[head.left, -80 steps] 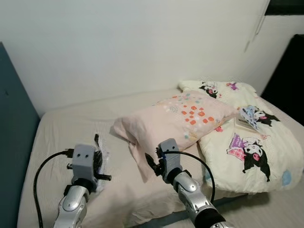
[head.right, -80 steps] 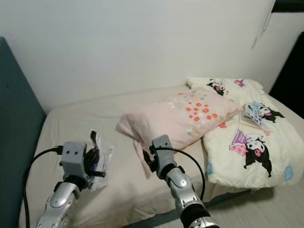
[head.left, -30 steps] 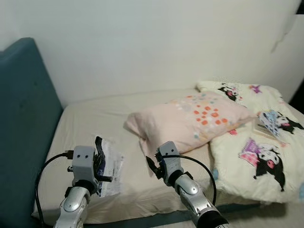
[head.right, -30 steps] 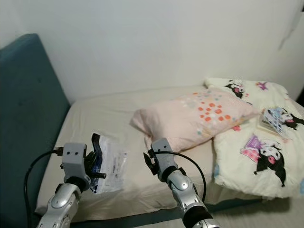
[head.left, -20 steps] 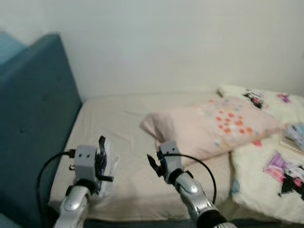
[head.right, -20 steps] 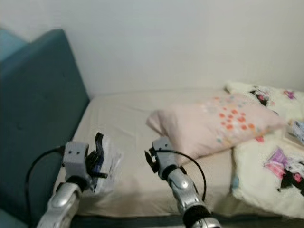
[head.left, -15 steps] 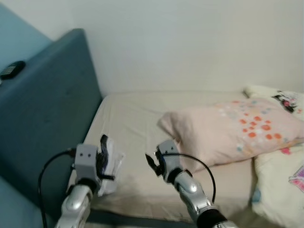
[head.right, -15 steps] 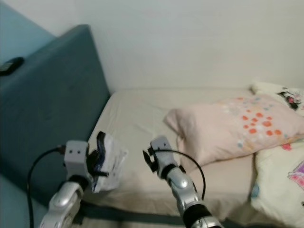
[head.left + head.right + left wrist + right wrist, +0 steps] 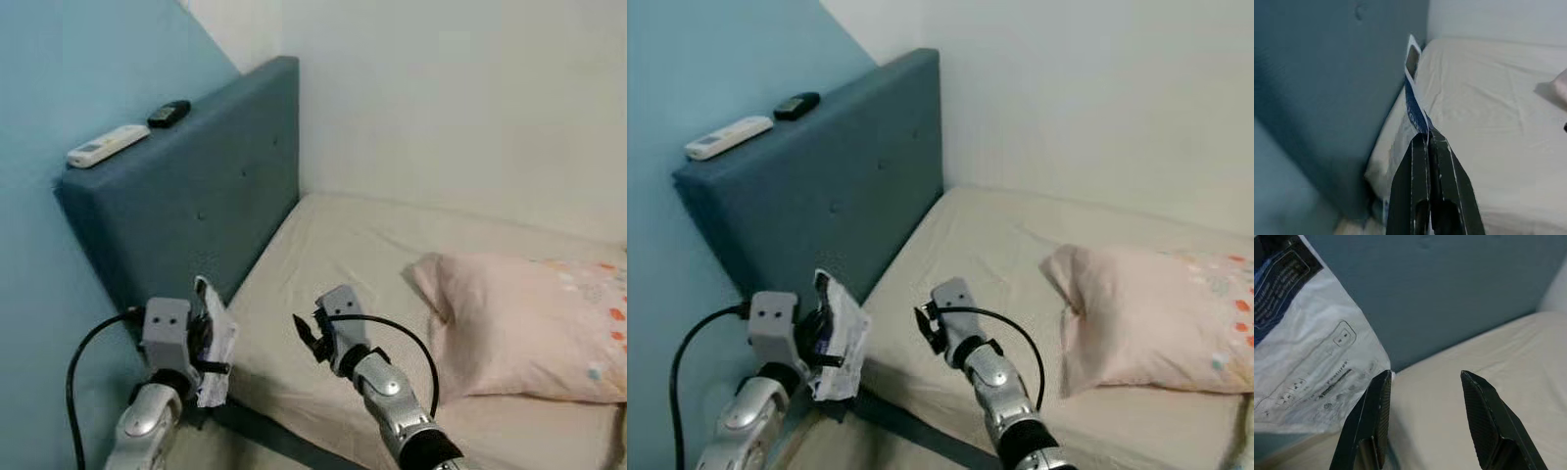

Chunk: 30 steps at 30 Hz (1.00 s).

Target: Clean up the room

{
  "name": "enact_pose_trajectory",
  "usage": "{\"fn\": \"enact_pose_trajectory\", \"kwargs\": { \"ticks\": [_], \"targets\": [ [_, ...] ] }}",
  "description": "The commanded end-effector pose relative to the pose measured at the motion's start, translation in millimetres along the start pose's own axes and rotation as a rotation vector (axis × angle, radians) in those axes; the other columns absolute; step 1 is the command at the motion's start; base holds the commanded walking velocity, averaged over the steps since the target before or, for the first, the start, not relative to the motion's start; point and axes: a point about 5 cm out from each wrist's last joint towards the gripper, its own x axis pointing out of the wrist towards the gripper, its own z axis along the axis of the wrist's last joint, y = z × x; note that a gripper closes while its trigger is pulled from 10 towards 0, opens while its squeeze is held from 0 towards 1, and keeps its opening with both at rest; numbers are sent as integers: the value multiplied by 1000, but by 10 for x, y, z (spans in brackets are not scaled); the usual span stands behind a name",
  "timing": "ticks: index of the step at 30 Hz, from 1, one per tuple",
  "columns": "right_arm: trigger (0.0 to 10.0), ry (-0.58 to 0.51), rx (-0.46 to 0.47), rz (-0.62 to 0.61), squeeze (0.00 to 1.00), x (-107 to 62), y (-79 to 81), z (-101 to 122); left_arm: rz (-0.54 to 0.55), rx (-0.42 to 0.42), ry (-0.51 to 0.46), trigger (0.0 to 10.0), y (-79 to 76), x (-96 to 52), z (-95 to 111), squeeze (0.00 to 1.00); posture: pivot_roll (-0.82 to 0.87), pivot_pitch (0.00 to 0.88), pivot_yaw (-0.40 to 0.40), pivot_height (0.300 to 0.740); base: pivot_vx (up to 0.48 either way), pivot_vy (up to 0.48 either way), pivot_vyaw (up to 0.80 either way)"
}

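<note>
Left gripper (image 9: 209, 338) pinches the plastic packet (image 9: 841, 343), lower left; right gripper (image 9: 1425, 421) fingers spread, empty. Keep that pinch firm, clear of the headboard (image 9: 186, 206).

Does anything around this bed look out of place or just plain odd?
Yes. A white remote and a small black device lie on top of the blue headboard, an odd perch. The pink pillow sits askew mid-bed. The left tool is clamped on a plastic wrapper.
</note>
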Motion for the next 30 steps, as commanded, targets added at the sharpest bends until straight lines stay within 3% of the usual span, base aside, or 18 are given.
{"fn": "enact_pose_trajectory", "kwargs": {
  "ticks": [1, 14, 21, 22, 30],
  "targets": [
    [10000, 9, 12, -3, 0, -13, -9, -21, 2, -5, 18, 10000, 9, -14, -18, 0, 62, 51, -32, 740, 0, 0, 800],
    [10000, 18, 16, 8, 0, -12, -3, -30, 15, 15, 44, 10000, 44, 6, 6, 0, 67, 53, -32, 740, 0, 0, 800],
    [10000, 26, 16, 8, 0, -16, -4, -44, 145, 12, 112, 10000, 163, 3, -96, 0, 65, 57, -34, 740, 0, 0, 800],
    [10000, 27, 13, 10, 0, -23, -9, -48, 201, 36, 138, 10000, 210, -11, -133, 0, 63, 59, -44, 740, 0, 0, 800],
    [10000, 44, -6, 36, 0, -40, -27, -69, 252, 49, 185, 10000, 218, -67, -192, 0, 64, 65, -81, 740, 0, 0, 800]
  ]
}}
